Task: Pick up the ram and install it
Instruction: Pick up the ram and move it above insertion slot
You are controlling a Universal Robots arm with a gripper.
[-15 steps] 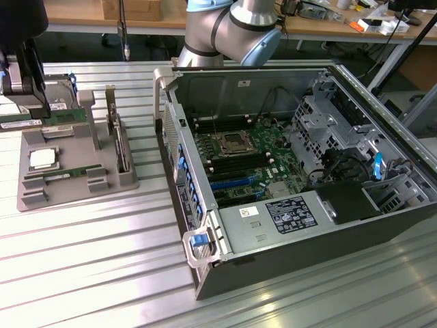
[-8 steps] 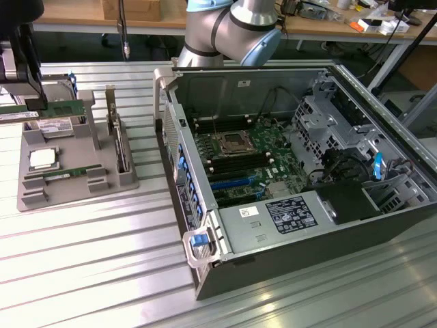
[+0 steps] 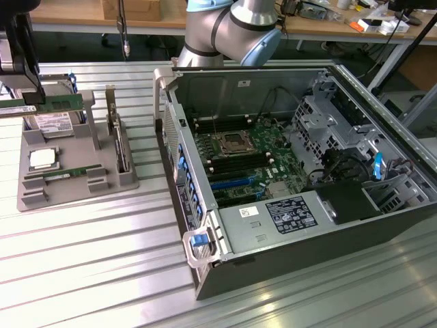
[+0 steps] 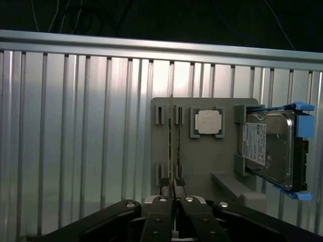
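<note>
Over ribbed metal worktop (image 3: 102, 260), upper left of exterior view, black hand (image 4: 174, 190) pinches long green circuit-board ram stick (image 3: 58, 103) by its faces; likely light, stiff, fragile.

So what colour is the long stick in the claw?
Green: the ram is a green board. The exterior view shows it best.

Two ram sticks (image 3: 58, 103); one processor (image 3: 42, 158); one hard drive (image 3: 53, 124); one grey holder (image 3: 75, 195); one computer case (image 3: 307, 263)

Narrow lane between fixture (image 3: 75, 188) and case (image 3: 287, 254)
Bare bench (image 3: 150, 198) lies between the grey fixture and the open case; the case's side wall (image 3: 179, 171) and the fixture's upright posts (image 3: 111, 113) flank that gap.
</note>
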